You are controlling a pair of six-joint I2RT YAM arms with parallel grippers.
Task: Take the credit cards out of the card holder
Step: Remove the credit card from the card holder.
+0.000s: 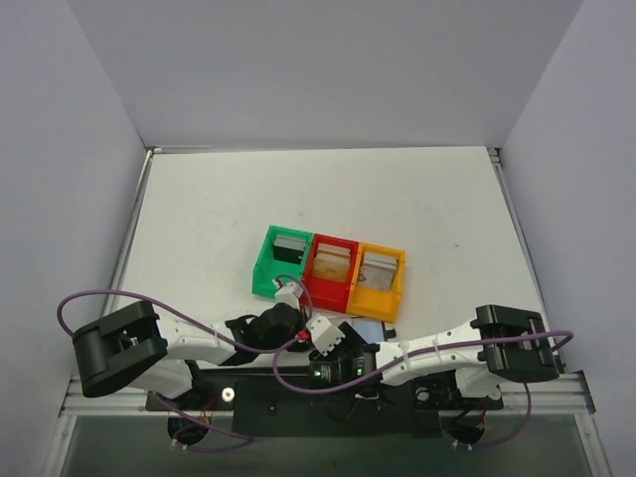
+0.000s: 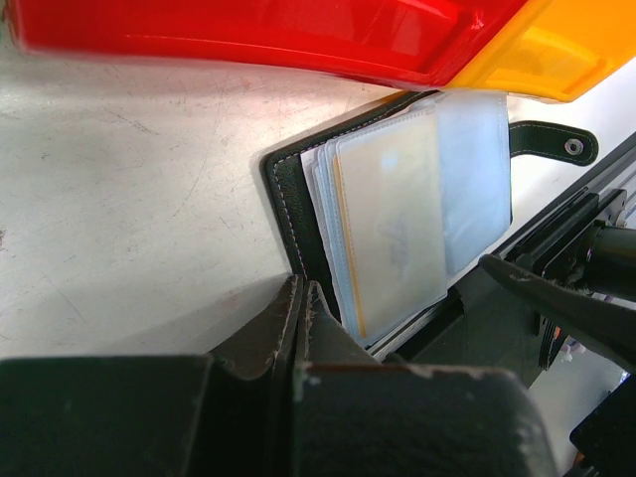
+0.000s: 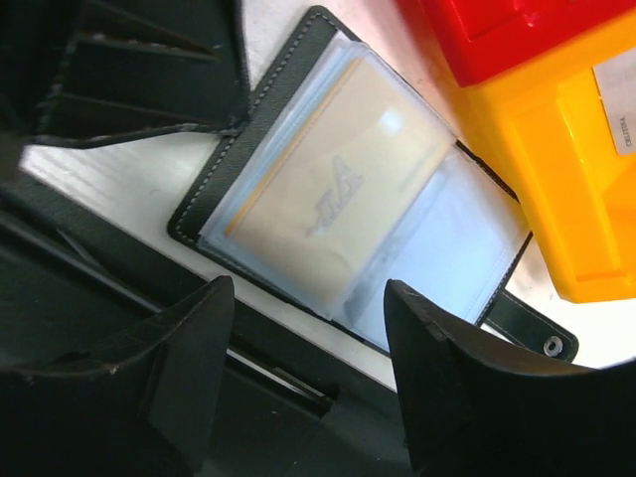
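Observation:
The card holder is a black stitched folder with clear sleeves, lying open on the table in front of the boxes; it also shows as a pale patch in the top view. A tan credit card with an orange edge sits in the top sleeve. My left gripper is shut, its tips at the holder's black cover corner with nothing visible between them. My right gripper is open, its fingers spread above the holder's near edge, touching nothing.
A joined row of green, red and orange open boxes stands just beyond the holder, each with a card inside. The holder's snap strap sticks out at its right. The arm bases and the table's near rail lie close in front.

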